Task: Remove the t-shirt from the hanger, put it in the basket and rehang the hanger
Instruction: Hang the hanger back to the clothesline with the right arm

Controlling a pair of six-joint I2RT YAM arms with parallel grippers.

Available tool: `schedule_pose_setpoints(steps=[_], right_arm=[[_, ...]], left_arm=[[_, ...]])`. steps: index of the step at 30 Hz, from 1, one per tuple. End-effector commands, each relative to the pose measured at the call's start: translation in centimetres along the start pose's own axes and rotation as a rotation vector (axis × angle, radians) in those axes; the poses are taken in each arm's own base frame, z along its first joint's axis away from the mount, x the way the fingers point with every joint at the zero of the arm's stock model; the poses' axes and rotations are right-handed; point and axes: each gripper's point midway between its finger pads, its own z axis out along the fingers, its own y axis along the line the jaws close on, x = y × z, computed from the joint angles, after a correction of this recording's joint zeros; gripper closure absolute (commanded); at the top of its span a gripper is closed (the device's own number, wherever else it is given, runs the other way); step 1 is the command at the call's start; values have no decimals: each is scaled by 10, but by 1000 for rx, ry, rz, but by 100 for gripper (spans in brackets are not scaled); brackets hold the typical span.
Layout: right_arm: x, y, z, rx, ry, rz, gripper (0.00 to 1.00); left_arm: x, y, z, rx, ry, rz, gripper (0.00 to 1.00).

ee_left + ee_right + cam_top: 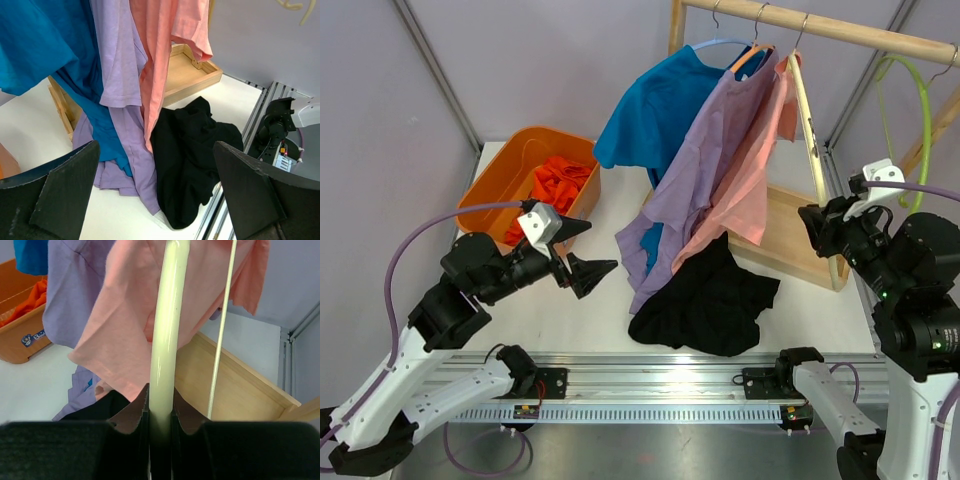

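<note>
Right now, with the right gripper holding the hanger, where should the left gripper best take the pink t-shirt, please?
I'd take the pink t-shirt by its lower edge, the open left gripper coming from the near side: that fabric hangs free beside the purple shirt, clear of the hanger clamped by the right gripper.

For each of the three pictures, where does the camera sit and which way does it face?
Top external: above and behind the robot, looking down at the table, rack and bin; left arm and right arm show.
Left wrist: on the left arm, facing the pink shirt and black shirt; open left gripper frames the view.
Right wrist: on the right arm, facing the pink shirt; right gripper shut on the hanger.
Shared: both wrist views show the pink shirt.
</note>
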Motion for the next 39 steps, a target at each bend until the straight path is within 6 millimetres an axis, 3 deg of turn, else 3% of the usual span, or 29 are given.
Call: schedule_pose_setpoints(steps=[1, 6, 11, 17, 21, 26, 31, 39], right_arm=[[-3, -14, 3, 73, -30, 18, 100], [11, -34, 1, 203, -20, 95, 100], [4, -44, 1, 257, -34, 133, 100], [-33, -24, -1, 135, -92, 120, 100], [-54, -34, -1, 187, -127, 149, 100], [-44, -45, 19, 225, -100, 212, 100], [-39, -43, 43, 186, -68, 274, 100], [-61, -55, 62, 209, -137, 325, 100]], left_arm=[[-11, -4, -2, 20, -55, 5, 1], [-7, -4, -3, 17, -52, 9, 1], [-5, -4, -3, 18, -47, 11, 1], [-2, -4, -3, 22, -47, 15, 1], [-2, -5, -3, 25, -47, 14, 1], [2, -6, -5, 30, -48, 11, 1], [5, -7, -3, 39, -46, 2, 1], [5, -8, -3, 44, -45, -1, 1]])
